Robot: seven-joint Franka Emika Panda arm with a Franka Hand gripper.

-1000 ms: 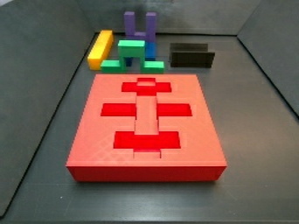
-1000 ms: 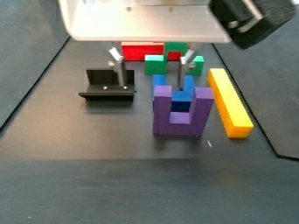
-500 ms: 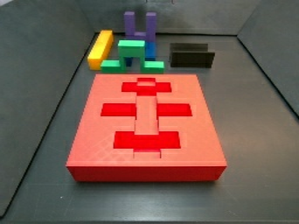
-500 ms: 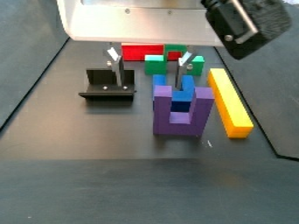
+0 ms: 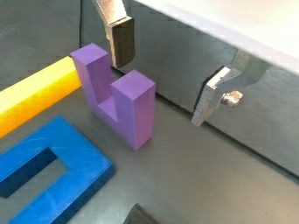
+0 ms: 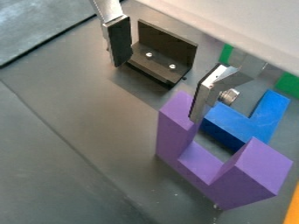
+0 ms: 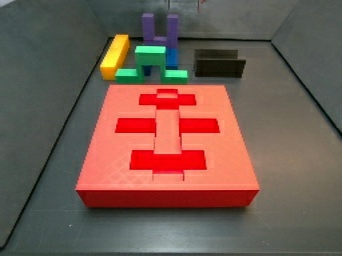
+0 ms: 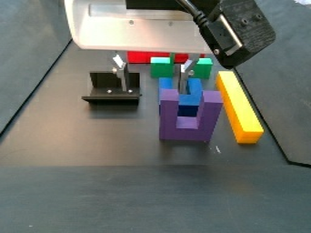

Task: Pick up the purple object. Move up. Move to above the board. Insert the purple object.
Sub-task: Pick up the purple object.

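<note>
Wrist views show the hand (image 5: 170,74) spread wide, empty, just above the purple object (image 5: 114,94), which stands upright on the bench (image 6: 82,131) beside the fixture (image 6: 162,54).

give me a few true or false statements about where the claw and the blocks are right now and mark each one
1. The claw is open. True.
2. The purple object is lifted off the floor. False: it stands on the floor, prongs up.
3. The board already holds the purple object. False: its cut-outs are empty.
4. A yellow bar lies beside the purple object. True.
5. The claw grips the fixture. False: it grips nothing.
</note>
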